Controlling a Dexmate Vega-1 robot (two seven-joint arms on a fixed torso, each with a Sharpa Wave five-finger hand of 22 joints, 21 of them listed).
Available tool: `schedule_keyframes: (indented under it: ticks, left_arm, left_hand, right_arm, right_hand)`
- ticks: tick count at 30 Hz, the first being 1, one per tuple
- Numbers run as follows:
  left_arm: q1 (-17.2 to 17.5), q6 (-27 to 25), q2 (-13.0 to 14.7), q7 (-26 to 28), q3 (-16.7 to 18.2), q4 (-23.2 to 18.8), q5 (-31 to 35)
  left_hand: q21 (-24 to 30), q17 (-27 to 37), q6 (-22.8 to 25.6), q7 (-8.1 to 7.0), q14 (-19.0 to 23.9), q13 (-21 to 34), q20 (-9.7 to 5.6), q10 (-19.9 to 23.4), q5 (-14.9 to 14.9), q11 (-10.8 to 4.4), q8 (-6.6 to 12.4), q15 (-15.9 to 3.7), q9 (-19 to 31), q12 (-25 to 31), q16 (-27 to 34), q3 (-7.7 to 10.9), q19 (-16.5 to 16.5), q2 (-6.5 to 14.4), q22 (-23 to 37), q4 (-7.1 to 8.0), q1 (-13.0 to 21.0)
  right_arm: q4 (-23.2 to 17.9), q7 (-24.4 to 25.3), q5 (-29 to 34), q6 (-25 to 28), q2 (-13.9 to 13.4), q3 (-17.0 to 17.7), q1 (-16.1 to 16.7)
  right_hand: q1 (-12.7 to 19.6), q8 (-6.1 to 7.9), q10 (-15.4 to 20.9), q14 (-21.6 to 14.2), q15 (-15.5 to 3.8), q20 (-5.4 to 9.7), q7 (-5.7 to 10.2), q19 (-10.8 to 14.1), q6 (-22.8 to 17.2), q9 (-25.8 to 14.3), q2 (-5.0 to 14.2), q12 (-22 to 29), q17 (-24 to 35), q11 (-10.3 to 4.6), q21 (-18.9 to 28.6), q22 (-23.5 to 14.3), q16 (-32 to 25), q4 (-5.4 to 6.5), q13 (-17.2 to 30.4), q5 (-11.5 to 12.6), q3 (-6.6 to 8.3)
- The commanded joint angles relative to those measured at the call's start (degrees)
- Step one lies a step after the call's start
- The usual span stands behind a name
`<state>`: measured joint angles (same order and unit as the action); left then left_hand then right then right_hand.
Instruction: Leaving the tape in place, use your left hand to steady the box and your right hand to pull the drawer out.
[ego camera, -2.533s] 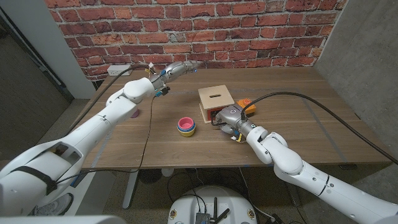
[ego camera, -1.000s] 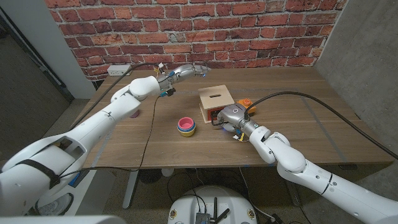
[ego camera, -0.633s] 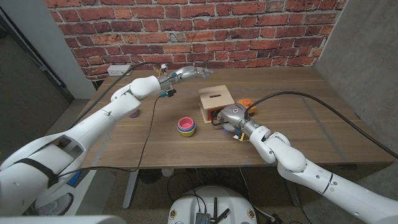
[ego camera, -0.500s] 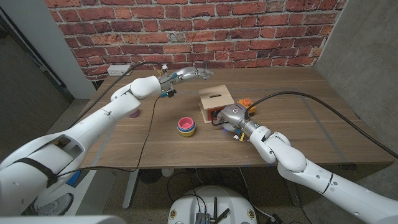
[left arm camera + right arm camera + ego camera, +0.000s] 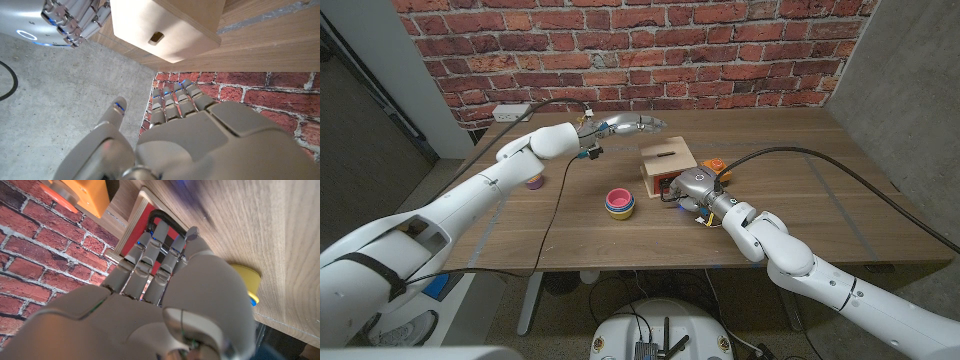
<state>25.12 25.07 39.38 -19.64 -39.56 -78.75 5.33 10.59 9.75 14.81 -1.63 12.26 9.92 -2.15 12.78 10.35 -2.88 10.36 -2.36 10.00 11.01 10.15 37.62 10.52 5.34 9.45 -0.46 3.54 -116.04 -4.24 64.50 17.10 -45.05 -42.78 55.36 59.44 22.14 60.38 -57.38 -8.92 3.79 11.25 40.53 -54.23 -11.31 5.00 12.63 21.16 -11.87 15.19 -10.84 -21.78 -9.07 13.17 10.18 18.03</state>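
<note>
wooden box (image 5: pixel 665 159) sits mid-desk toward the back edge, drawer not pulled out as far as i can tell; right hand (image 5: pixel 686 189) at the drawer front, fingers on its black handle (image 5: pixel 161 219); left hand (image 5: pixel 632 123) empty, fingers apart, above the box and not touching it, so steadying and the pull are both left

Left hand (image 5: pixel 200 135), fingers extended together and holding nothing, hovers apart from the pale wooden box (image 5: pixel 165 27) with a slot in its top, right hand (image 5: pixel 70 20) at the box's side.
</note>
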Motion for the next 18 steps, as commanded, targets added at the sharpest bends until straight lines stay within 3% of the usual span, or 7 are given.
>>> schedule_keyframes:
  ticks: [1, 5, 9, 18]
  left_arm:
    - [0.4, 2.0, 2.0, 1.3, -0.6, -2.1, 7.1]
    - [0.8, 2.7, 2.4, 2.1, -0.5, -2.5, 8.6]
    - [0.8, 3.4, 2.7, 2.8, -0.6, -2.6, 10.7]
    - [0.8, 4.9, 3.4, 4.3, -0.8, -2.8, 15.1]
  left_hand:
    - [-0.4, 0.1, -1.1, -0.34, -0.7, 0.1, -6.38, -0.3, 0.0, -0.48, -0.40, -2.55, 0.1, -0.3, -0.1, 0.04, -1.1, 3.4, 0.3, 1.14, -1.5]
    - [-0.5, 0.2, -1.5, -0.43, -1.3, 0.1, -6.69, -0.6, 0.0, -0.74, -0.42, -2.63, 0.1, -0.3, -0.2, -0.25, -1.9, 3.5, 0.3, 2.15, -2.3]
    - [-0.3, 0.2, -4.0, -0.62, -1.6, 0.1, -7.00, -1.0, 0.1, -0.71, -0.90, -2.68, 0.0, -0.4, -0.1, -0.79, -2.7, 3.6, 0.3, 4.07, -3.4]
    - [-0.5, 0.1, -5.4, -1.04, -2.6, 0.1, -7.58, -1.8, 0.2, -1.17, -0.80, -2.98, 0.0, -0.6, -0.3, -1.08, -4.1, 3.6, 0.3, 5.38, -3.7]
  right_arm:
    - [0.4, 0.1, -0.8, -0.5, 0.0, 0.0, -0.5]
    - [0.5, 0.0, -0.9, -0.5, 0.1, -0.1, -0.5]
    - [0.6, 0.2, -1.0, -0.5, 0.0, -0.1, -0.6]
    - [0.6, 0.1, -1.6, -0.3, -0.1, 0.1, -0.4]
  right_hand:
    - [-0.5, 0.39, 0.5, -0.8, -4.80, 7.06, 0.15, 0.3, -0.5, -0.3, 0.61, -0.4, 0.2, -0.16, 0.4, -0.2, 0.5, 0.20, 0.3, 0.1, -0.16]
    - [-0.5, 0.40, 0.6, -1.0, -4.82, 7.08, 0.09, 0.3, -0.7, -0.2, 0.60, -0.5, 0.4, -0.15, 0.4, -0.2, 0.8, 0.08, 0.3, 0.1, -0.23]
    - [-0.6, 0.33, 0.8, -1.4, -4.83, 7.21, 0.10, 0.3, -0.9, 0.0, 0.71, -0.5, 0.6, -0.17, 0.4, -0.2, 1.0, 0.11, 0.4, 0.1, -0.30]
    - [-1.0, 0.30, 1.5, -2.2, -4.82, 7.27, 0.18, 0.3, -1.2, 0.0, 0.76, -0.7, 1.2, -0.18, 0.4, -0.2, 2.0, 0.14, 0.4, 0.1, -0.56]
